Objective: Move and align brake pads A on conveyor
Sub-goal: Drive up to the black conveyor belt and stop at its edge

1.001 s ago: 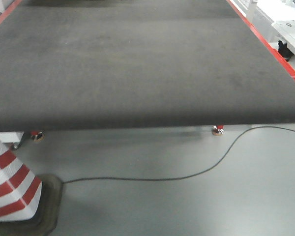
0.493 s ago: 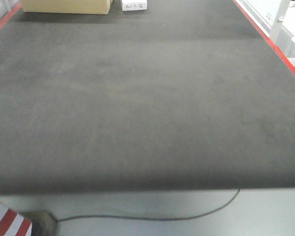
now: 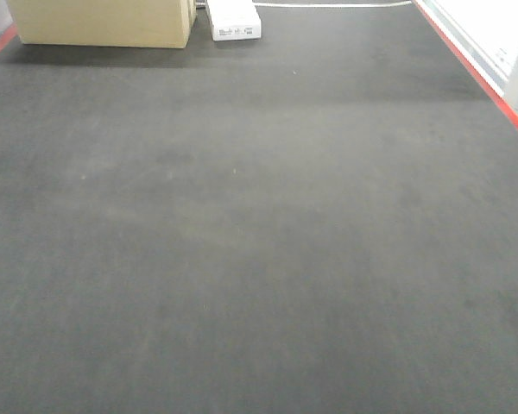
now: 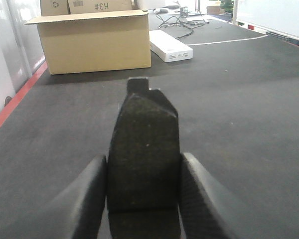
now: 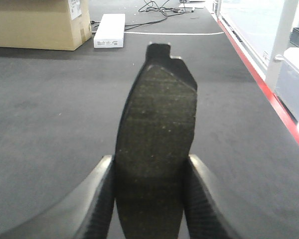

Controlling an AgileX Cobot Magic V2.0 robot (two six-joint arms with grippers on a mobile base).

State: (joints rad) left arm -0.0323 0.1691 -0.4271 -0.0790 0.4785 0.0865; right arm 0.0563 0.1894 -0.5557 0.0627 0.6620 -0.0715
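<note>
Front view: wide dark charcoal felt-like conveyor belt (image 3: 259, 241) fills the frame. Thin red edge strip (image 3: 488, 86) along its right side. Tan cardboard box (image 3: 104, 21) at far left. Small flat white carton (image 3: 235, 24) just right of it, both on the belt.

L wrist view: left gripper (image 4: 143, 199) is clamped on a dark flat curved oblong brake pad (image 4: 144, 144), w/ one black ribbed finger (image 4: 87, 199) pressed to each long edge. Grey-brown speckled friction face is up, backing-plate tab points to the far end. Pad is over the belt, left of centre; it does not touch.

R wrist view: right gripper (image 5: 150, 204) grips a second like brake pad (image 5: 157, 134) the same way, fingers snug on both edges, tab pointing far. Pad is over the belt's right half, nr the red strip. Black cables (image 5: 159, 7) lie at the far end.
</note>
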